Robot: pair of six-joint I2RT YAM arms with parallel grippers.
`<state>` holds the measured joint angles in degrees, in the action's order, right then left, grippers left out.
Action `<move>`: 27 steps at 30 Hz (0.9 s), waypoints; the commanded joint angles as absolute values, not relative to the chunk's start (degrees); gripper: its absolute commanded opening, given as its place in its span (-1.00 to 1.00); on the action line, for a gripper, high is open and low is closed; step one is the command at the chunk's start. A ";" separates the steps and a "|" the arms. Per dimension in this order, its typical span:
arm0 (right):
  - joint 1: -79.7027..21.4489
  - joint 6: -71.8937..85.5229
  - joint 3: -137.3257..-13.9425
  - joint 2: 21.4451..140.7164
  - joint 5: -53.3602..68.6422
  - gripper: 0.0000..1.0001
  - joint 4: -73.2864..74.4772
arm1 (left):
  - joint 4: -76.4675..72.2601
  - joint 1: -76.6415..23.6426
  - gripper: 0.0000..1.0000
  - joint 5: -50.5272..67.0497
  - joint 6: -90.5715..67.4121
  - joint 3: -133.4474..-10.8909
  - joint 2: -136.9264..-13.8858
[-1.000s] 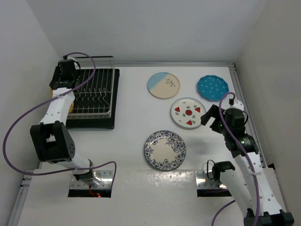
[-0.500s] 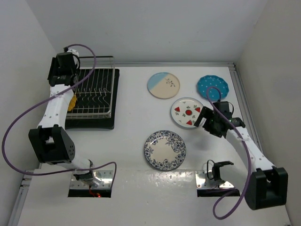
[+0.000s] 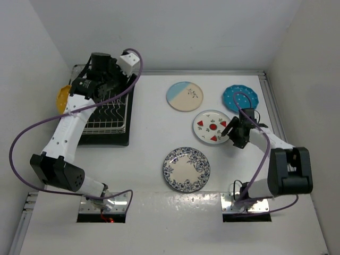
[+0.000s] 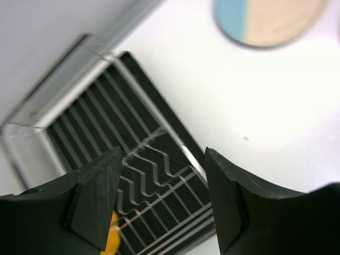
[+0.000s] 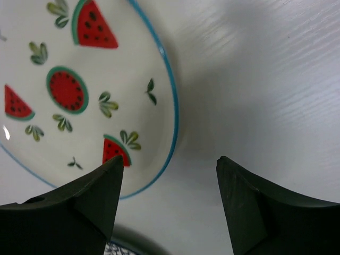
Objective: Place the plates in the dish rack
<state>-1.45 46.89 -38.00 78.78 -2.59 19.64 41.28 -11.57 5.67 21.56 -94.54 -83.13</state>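
Note:
The dish rack (image 3: 106, 111) stands on its black tray at the back left. The yellow plate (image 3: 62, 98) leans at the rack's left side, and a sliver of it shows in the left wrist view (image 4: 110, 241). My left gripper (image 3: 106, 74) is open and empty above the rack's back part (image 4: 162, 159). The blue-and-cream plate (image 3: 185, 96), teal plate (image 3: 240, 99), white red-patterned plate (image 3: 212, 127) and blue floral plate (image 3: 186, 169) lie flat on the table. My right gripper (image 3: 232, 135) is open and low at the red-patterned plate's right rim (image 5: 170, 162), with one finger over the plate (image 5: 79, 95).
White walls close in the table on the left, back and right. The rack (image 4: 149, 175) and the blue-and-cream plate (image 4: 265, 21) show in the left wrist view. The floral plate's edge (image 5: 122, 248) shows under the right gripper.
My left gripper has swung from the rack's back left corner to the right, leaving the yellow plate at the rack's left side. My right gripper has come down to the red-patterned plate's rim.

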 commanded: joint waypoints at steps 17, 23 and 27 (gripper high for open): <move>3.60 44.05 -39.03 91.15 3.69 -1.00 9.94 | 46.41 -14.58 0.37 11.34 21.01 -88.24 -82.27; -3.91 30.79 -40.94 81.04 -5.16 -1.00 7.65 | 46.41 -15.73 0.37 11.34 22.15 -88.32 -83.49; -9.13 18.67 -43.15 76.56 -8.17 -1.00 4.76 | 46.41 -17.67 0.37 12.82 22.67 -91.31 -86.21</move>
